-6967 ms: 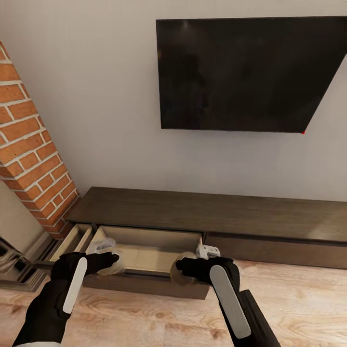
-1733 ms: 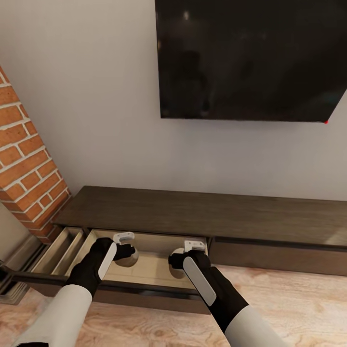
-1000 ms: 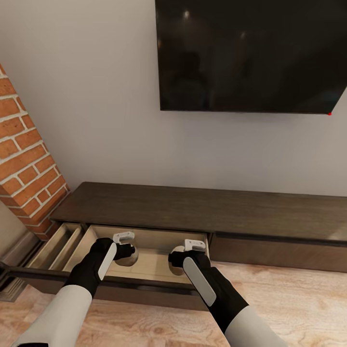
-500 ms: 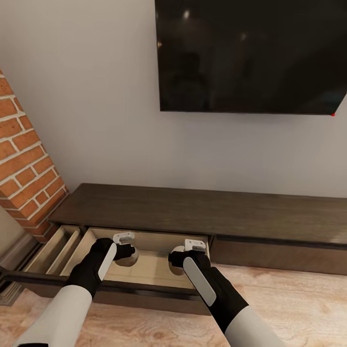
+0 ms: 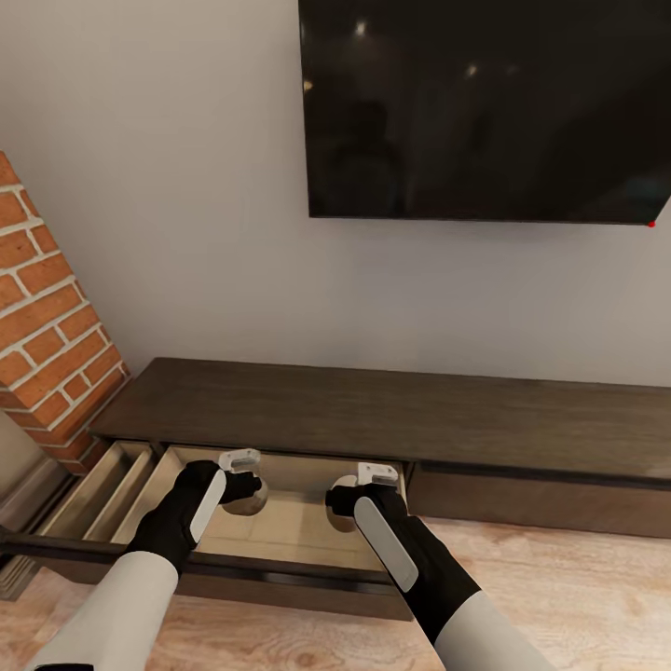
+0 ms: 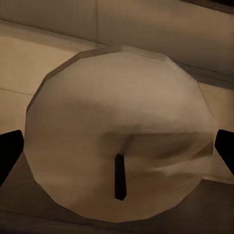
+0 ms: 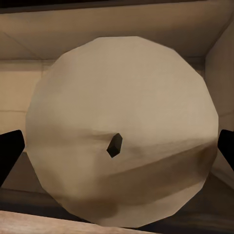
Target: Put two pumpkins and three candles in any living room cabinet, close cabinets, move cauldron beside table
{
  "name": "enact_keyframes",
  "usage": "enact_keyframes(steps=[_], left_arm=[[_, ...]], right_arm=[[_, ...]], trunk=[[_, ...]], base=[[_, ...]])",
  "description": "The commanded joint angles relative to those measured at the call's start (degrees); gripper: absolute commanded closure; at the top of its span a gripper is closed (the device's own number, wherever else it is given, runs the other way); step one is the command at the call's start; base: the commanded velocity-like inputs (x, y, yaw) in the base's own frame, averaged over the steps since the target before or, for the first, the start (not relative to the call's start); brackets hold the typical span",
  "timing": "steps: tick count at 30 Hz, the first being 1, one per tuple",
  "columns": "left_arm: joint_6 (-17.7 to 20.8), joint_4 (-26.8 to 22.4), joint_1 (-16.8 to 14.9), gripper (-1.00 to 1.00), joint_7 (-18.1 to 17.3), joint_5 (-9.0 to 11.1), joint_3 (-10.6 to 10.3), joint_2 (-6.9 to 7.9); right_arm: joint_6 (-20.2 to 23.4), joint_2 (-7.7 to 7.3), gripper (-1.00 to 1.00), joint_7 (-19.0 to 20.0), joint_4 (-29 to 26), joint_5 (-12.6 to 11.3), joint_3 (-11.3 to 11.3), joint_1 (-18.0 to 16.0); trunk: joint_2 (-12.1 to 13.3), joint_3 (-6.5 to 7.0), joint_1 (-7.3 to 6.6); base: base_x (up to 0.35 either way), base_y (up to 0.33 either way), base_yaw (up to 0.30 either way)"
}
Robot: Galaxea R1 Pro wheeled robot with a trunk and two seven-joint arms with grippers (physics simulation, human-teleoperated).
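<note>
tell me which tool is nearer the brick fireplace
Left. The left tool holds a candle at the open drawer's end toward the brick fireplace; the right tool holds another candle at the far end.

Black television (image 5: 485, 107), brick fireplace (image 5: 47, 317), pale wall (image 5: 186, 186), wood floor (image 5: 578, 596)

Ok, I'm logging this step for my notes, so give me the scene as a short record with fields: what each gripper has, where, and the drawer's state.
left gripper: shut on a cream candle, wick end facing the wrist camera
right gripper: shut on a second candle
place: both candles held above the open drawer of the dark wooden cabinet
drawer beside it: open too
surroundings: black TV on the wall, brick fireplace at the left
</note>
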Motion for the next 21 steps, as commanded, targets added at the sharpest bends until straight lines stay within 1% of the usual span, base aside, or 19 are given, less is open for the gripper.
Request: enact_keyframes(steps=[1,8,15,21], left_arm=[[0.0,0.0,0.0,1.00,0.0,0.0,0.0,0.00],[0.0,0.0,0.0,1.00,0.0,-0.1,-0.1,0.00],[0.0,0.0,0.0,1.00,0.0,0.0,-1.3,0.00],[0.0,0.0,0.0,1.00,0.0,-0.1,-1.5,0.00]], right_arm=[[0.0,0.00,1.00,0.0,0.0,0.0,0.0,0.0],[-0.1,0.00,1.00,0.0,0.2,0.0,0.1,0.0],[-0.1,0.00,1.00,0.0,0.2,0.0,0.1,0.0],[-0.1,0.00,1.00,0.0,0.2,0.1,0.1,0.0]], trunk=[[-0.4,-0.18,0.22],[-3.2,-1.44,1.76],[-6.0,-2.69,3.29],[-8.4,-3.77,4.61]], base=[[0.004,0.000,0.000],[0.001,0.000,0.000],[0.000,0.000,0.000],[0.000,0.000,0.000]])
